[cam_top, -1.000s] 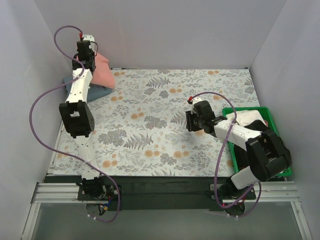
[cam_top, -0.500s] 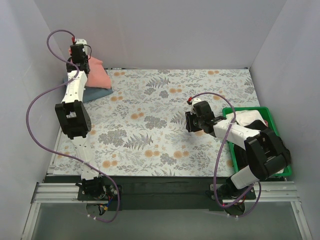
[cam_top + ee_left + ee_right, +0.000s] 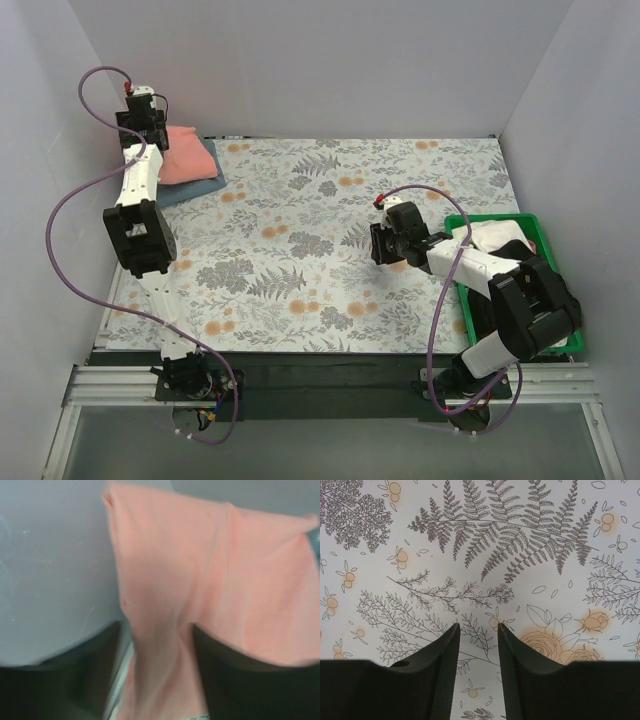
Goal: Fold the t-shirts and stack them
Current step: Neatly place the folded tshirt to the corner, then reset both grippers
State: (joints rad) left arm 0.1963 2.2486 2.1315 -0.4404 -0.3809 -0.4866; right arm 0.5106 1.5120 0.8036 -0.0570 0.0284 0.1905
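The coral-pink t-shirt [image 3: 186, 160] lies folded on the slate blue-grey t-shirt [image 3: 203, 187] at the far left corner of the table. My left gripper [image 3: 143, 128] stands at the pink shirt's left edge, against the wall. In the left wrist view its dark fingers [image 3: 235, 680] are spread wide, and a fold of the pink t-shirt [image 3: 210, 575] still runs between them, so the left gripper [image 3: 157, 635] is open. My right gripper [image 3: 384, 246] hovers open and empty over the floral cloth; in the right wrist view the right gripper [image 3: 477, 627] has only the print between its fingers.
The grey floral-print cloth [image 3: 300, 250] covers the table. A green plastic bin [image 3: 455, 222] with white fabric [image 3: 495, 235] in it stands at the right, under the right arm. Grey walls close in on the left, back and right.
My left arm swung left and lowered the pink t-shirt flat onto the blue-grey one, then its jaws opened. The right arm has hardly moved.
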